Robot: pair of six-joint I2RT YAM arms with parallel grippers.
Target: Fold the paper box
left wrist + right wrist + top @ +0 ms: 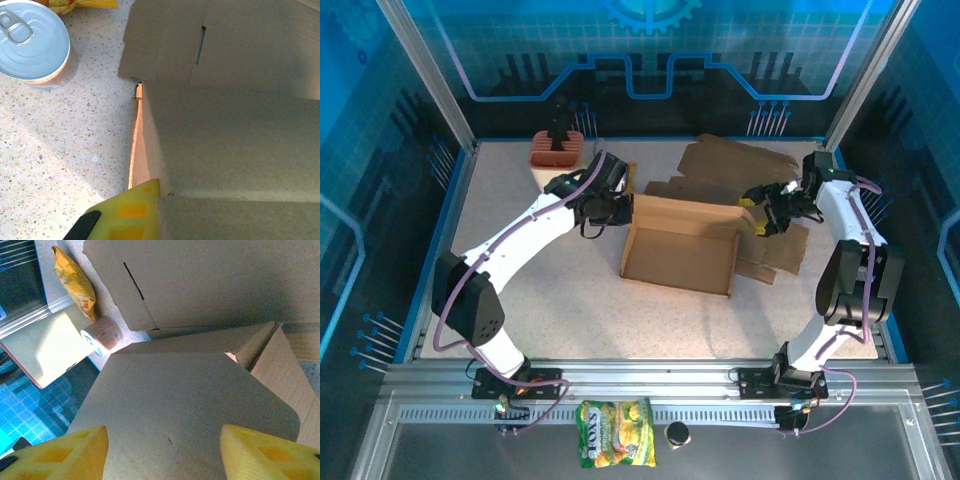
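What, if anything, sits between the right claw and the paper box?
Nothing visible. The open right claw has a flap of the paper box directly between its fingers; the can sits off beyond the cardboard.

**Work Cell Enclosure and Surface**

The counter [570,310] is a light, speckled slab across the centre of the top view, with a blue edge strip [438,250] along its left side. One aluminium post [430,75] rises at upper left and a second post [875,70] at upper right. The back wall [650,50] and side walls [360,200] are blue panels printed with circuit-line patterns. A slotted aluminium rail [650,385] spans the bottom. The counter is brightly lit, with soft shadows.
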